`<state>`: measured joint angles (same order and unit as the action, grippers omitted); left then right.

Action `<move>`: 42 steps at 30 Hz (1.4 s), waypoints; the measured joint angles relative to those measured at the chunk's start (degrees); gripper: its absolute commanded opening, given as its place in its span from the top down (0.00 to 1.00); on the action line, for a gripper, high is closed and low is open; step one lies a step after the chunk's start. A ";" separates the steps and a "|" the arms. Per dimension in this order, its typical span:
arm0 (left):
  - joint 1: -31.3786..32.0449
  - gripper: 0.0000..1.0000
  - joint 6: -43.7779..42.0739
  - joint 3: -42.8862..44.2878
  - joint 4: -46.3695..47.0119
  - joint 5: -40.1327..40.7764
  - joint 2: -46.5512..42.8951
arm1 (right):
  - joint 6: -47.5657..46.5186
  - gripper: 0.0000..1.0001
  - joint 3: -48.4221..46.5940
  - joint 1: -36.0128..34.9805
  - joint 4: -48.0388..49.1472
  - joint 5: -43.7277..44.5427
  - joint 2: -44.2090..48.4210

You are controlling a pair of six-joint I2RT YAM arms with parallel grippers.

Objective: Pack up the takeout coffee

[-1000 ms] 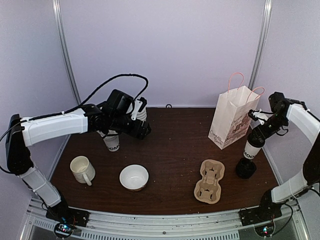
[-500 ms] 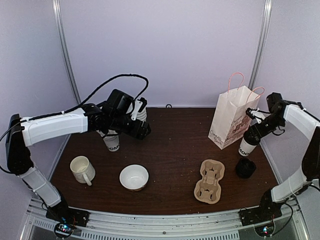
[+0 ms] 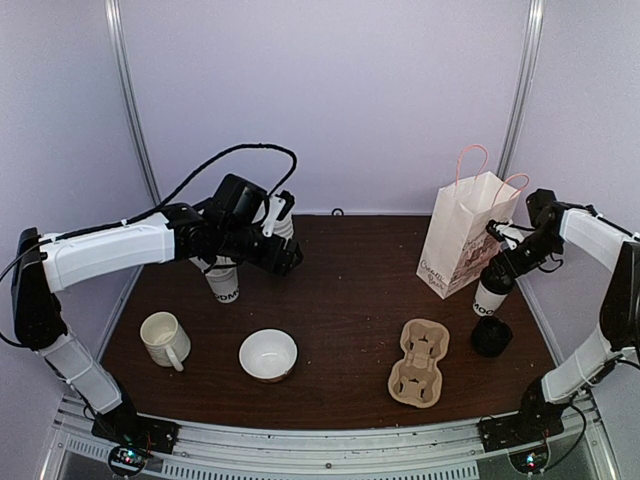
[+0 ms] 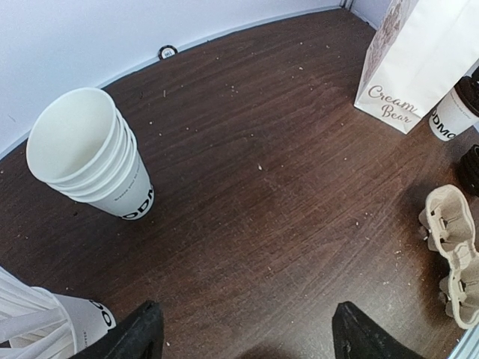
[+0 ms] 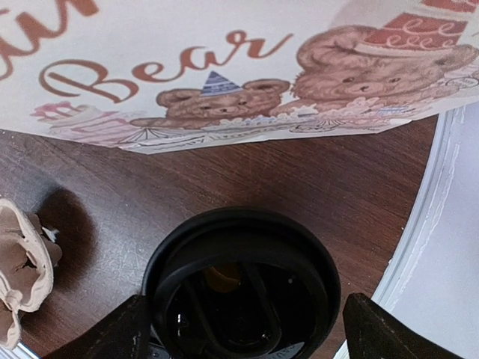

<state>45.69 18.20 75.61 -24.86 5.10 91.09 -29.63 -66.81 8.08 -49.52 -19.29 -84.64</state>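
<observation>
Two wells face up in the brown pulp cup carrier [image 3: 420, 362] at the near edge, with a white ceramic bowl [image 3: 268, 354] and a white handled mug [image 3: 163, 338] off to its left. Further back on the right, the right gripper [image 5: 243, 303] straddles a black-lidded white paper cup [image 3: 489, 298] standing just beside the white paper bag [image 3: 463, 240]; clamped or loose, can't tell. The left gripper [image 4: 245, 308] hovers wide open, holding nothing, near the stack of lidless white cups [image 4: 90, 153].

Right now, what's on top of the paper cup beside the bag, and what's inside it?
A black plastic lid caps that takeout coffee cup, with the open right tool straddling it. The lid covers the mouth, so whatever is inside cannot be seen.
</observation>
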 measured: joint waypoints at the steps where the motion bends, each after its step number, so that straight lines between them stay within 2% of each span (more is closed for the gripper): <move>1: 0.00 0.19 -0.37 0.24 -0.48 0.02 0.00 | -0.04 0.04 0.00 -0.13 -0.17 0.00 0.13; 6: 0.00 0.23 -2.58 2.99 -5.35 0.17 -0.09 | 0.09 0.04 0.00 -0.63 -1.46 -0.02 3.69; 10: 0.00 0.31 -5.11 4.92 -11.45 0.44 -1.40 | 0.76 0.05 -0.11 -0.66 -3.04 0.04 7.63; 14: 0.00 0.42 -8.31 6.82 -18.82 2.03 -3.26 | 2.12 0.11 -0.35 -0.68 -4.37 0.02 10.78; 18: -0.37 0.57 -11.08 13.57 -24.63 2.82 -0.72 | 3.48 0.16 -0.81 -1.40 -5.84 -0.79 12.63; 23: -4.02 0.52 -12.79 29.62 -28.22 1.40 10.84 | 3.98 0.18 -0.83 -4.33 -6.80 -4.72 13.25; 27: -7.19 0.54 -13.40 41.18 -30.01 -0.20 21.24 | 3.17 0.22 -0.20 -6.97 -7.80 -10.80 14.32; 35: -12.83 0.55 -13.16 50.07 -31.36 -6.51 30.86 | -0.20 0.25 2.25 -8.61 -9.70 -24.57 15.04; 38: -13.73 0.56 -13.11 55.84 -31.85 -7.78 34.47 | -0.50 0.25 2.86 -9.57 -10.03 -27.06 15.04; 42: -13.77 0.59 -13.14 58.23 -32.33 -8.76 36.65 | -0.63 0.25 3.04 -9.73 -10.05 -28.57 15.04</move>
<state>31.92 5.06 133.84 -57.19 -3.66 127.74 -30.26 -63.77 -1.65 -59.57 -47.86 -69.60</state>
